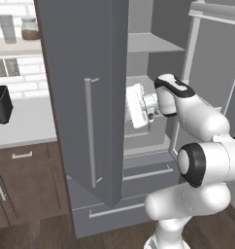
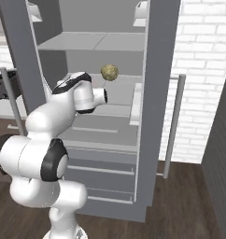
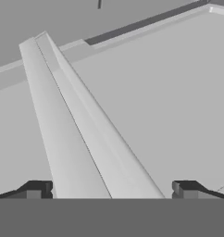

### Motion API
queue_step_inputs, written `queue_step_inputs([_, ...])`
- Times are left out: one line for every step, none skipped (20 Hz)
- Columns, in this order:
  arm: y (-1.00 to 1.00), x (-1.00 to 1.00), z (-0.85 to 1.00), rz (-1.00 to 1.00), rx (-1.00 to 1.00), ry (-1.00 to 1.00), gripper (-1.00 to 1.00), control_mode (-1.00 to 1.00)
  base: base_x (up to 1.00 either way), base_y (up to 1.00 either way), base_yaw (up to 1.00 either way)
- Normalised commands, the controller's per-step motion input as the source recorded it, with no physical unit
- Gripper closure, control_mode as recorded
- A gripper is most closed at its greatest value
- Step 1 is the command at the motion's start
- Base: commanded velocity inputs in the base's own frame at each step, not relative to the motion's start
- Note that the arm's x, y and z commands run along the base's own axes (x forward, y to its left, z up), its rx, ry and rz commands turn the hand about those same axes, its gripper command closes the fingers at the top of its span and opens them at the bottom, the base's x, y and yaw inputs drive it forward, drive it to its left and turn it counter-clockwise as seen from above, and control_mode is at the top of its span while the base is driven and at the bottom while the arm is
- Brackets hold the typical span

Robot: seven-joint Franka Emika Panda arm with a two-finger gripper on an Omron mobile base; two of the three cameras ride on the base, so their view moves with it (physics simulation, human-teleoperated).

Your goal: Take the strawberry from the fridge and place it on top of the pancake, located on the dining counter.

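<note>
No strawberry can be made out on the shelves that are visible. The fridge point(image 1: 90, 97) stands with both of its two doors swung open, and the claw point(image 3: 112, 190) is reached into its middle compartment, level with a pale grey shelf point(image 2: 112, 109). In the hand view the two dark finger tips point(image 3: 37, 190) are seen spread wide at the lower corners, with nothing held between them; a long pale ridge of the fridge interior point(image 3: 72, 120) runs between them and away ahead of the claw. One lumpy yellowish-green ball point(image 2: 109, 72) is seen resting on the shelf above and just beyond the claw. One long bar handle point(image 1: 89, 131) is carried on each open door, to either side of the claw. Two drawers point(image 2: 105, 172) are counted below the claw. Well off to the claw's left, one dark toaster point(image 1: 0, 104) sits on a white counter point(image 1: 27, 126) along the brick wall, with two jars point(image 1: 29, 28) above it.
</note>
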Motion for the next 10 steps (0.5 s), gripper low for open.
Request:
queue_step_inputs([0.92,-0.37,0.00,0.02,-0.10,-0.15,-1.00,-1.00,0.00,0.00,0.00])
queue_step_inputs([0.81,-0.58,0.00,0.02,-0.10,-0.17,-1.00,-1.00,0.00,0.00,0.00])
queue_step_inputs([0.66,-0.79,0.00,0.02,-0.07,-0.18,-1.00,-1.00,0.00,0.00,0.00])
queue_step_inputs([0.54,-0.96,0.00,0.05,-0.05,-0.22,-1.00,-1.00,0.00,0.00,0.00])
queue_step_inputs([0.63,-0.96,0.00,0.06,-0.05,-0.23,-1.00,-1.00,0.00,0.00,0.00])
queue_step_inputs([0.74,-0.86,0.00,0.06,-0.07,-0.23,-1.00,-1.00,0.00,0.00,0.00])
queue_step_inputs([0.81,-0.77,0.00,0.06,-0.07,-0.20,-1.00,-1.00,0.00,0.00,0.00])
queue_step_inputs([0.92,-0.69,0.00,0.07,-0.09,-0.21,-1.00,-1.00,0.00,0.00,0.00])
queue_step_inputs([0.96,-0.62,0.00,0.07,-0.11,-0.19,-1.00,-1.00,0.00,0.00,0.00])
queue_step_inputs([1.00,-0.55,0.00,0.07,-0.13,-0.18,-1.00,-1.00,0.00,0.00,0.00])
